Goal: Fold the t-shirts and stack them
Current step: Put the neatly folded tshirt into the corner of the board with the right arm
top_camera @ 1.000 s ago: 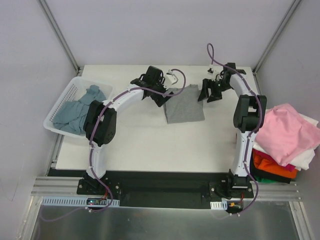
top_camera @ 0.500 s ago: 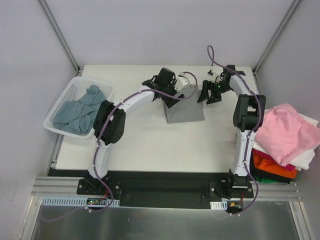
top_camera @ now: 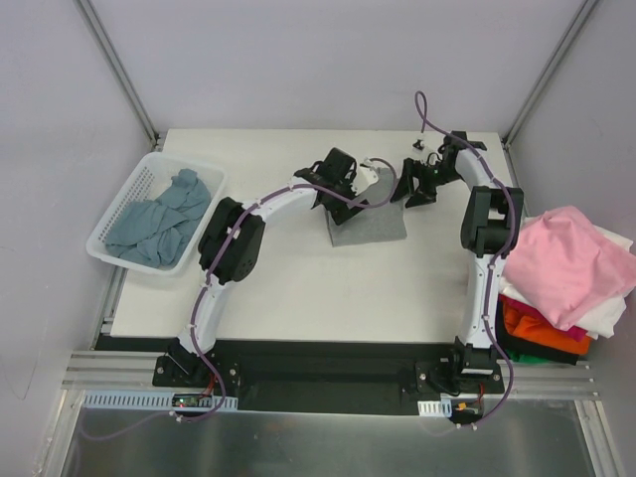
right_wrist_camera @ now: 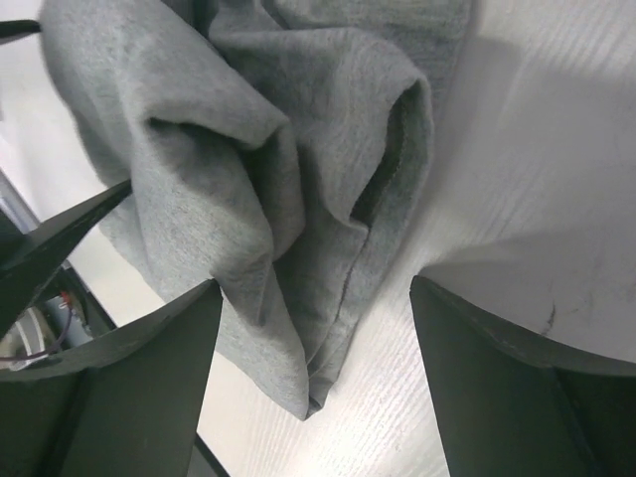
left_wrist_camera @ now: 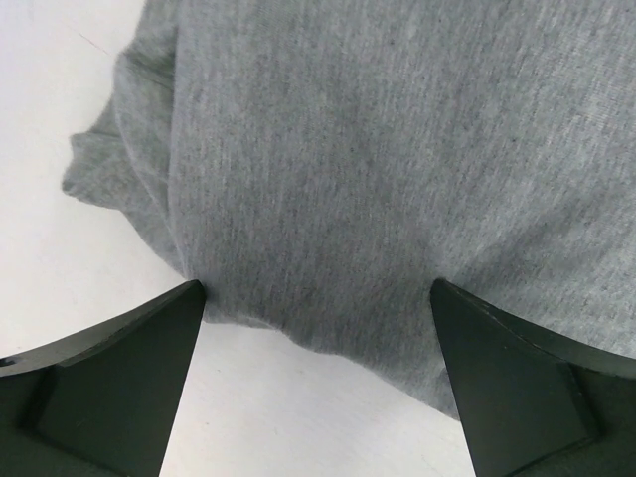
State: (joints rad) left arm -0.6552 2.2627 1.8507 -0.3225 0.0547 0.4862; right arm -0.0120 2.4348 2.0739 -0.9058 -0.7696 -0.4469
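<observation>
**Ben:** What just moved?

**Mia:** The left arm swung over to the right. Its left end effector [left_wrist_camera: 318,288] now hangs right over the light grey cloth t-shirt [top_camera: 376,227]. Its fingers are spread wide and hold nothing.

**Ben:** Where is the shirt?

**Mia:** It lies flat on the white table [top_camera: 278,288], under and between those fingers. The right end effector [right_wrist_camera: 316,286] sits at the shirt's far corner. Its fingers are apart too and grip nothing.

**Ben:** Is the shirt folded?

**Mia:** Only partly, I think.

**Ben:** Do the cameras show different things?

**Mia:** Only the top one shows the soft pink t-shirt [top_camera: 566,263] on the pile, well to the right of the right end effector. Only the right wrist one shows a puffy, bunched fold of grey cloth between its fingers. I guess that lump needs smoothing first.
</observation>
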